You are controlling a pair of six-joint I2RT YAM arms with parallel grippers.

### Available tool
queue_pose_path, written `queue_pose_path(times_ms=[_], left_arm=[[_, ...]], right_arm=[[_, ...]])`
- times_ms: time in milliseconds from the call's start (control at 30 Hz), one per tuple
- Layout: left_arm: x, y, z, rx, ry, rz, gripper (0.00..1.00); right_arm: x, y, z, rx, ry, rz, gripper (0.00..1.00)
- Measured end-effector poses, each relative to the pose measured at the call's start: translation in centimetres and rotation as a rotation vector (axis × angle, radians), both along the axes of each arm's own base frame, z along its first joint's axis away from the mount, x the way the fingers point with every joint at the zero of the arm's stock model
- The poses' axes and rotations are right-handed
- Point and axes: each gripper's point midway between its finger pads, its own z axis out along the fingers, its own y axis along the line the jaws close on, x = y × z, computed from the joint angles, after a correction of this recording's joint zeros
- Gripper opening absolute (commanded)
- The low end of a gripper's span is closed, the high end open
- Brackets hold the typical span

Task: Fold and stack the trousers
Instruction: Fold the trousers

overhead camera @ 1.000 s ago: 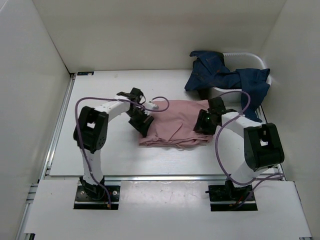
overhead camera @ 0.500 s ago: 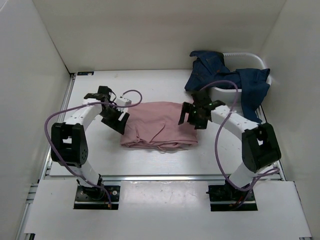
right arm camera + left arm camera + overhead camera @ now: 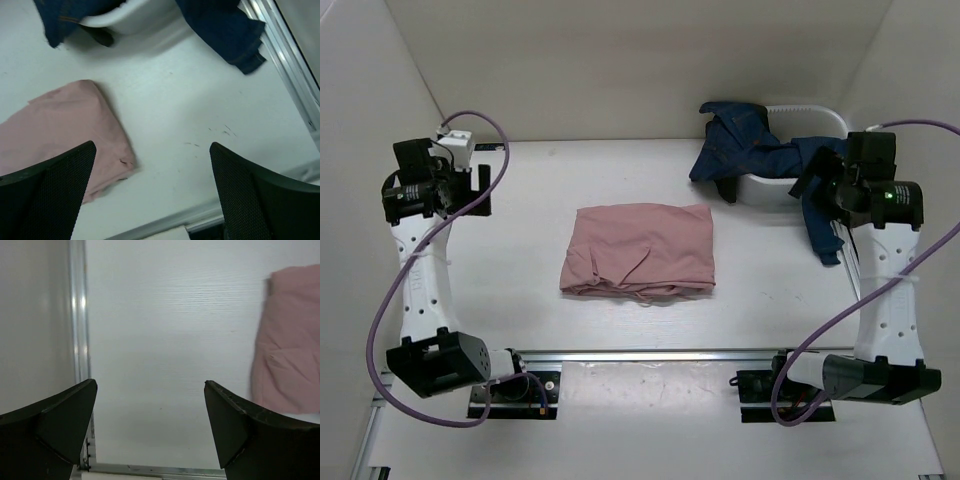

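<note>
Pink trousers (image 3: 640,250) lie folded mid-surface; the fold looks finished. Both the left tool (image 3: 150,384) and right tool (image 3: 152,145) hang spread, empty; next probably means reaching the far-right denim (image 3: 760,145).

— We saw white links (image 3: 420,270) and black joints (image 3: 432,362) on both arms, bolted at the table's (image 3: 520,290) near edge.
— We noted purple cables (image 3: 925,123) too, a green light (image 3: 891,195) toward the table's right side, and the right gripper's (image 3: 152,145) black mesh fingers (image 3: 45,195).
</note>
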Motion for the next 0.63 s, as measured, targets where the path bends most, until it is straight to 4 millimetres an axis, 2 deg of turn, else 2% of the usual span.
queue_pose_path(times_ms=[100,200,333,633], left_arm=[[-0.8,2.4,-0.4,0.038,0.038,0.139,1.0],[-1.7,3.3,-1.1,0.052,0.085,0.223,1.0],[-2.6,3.5,-0.7,0.049,0.085,0.269,1.0],[-3.7,3.3,0.2,0.045,0.066,0.288,1.0]], right_arm=[[-1.8,-0.9,-0.8,-0.019,0.061,-0.021,0.99],[-2.1,-0.9,-1.6,-0.025,0.107,-0.012,0.99],[-2.1,-0.8,-2.3,-0.019,0.143,-0.001,0.99],[-2.2,-0.6,-2.4,-0.014,0.151,0.01,0.99]])
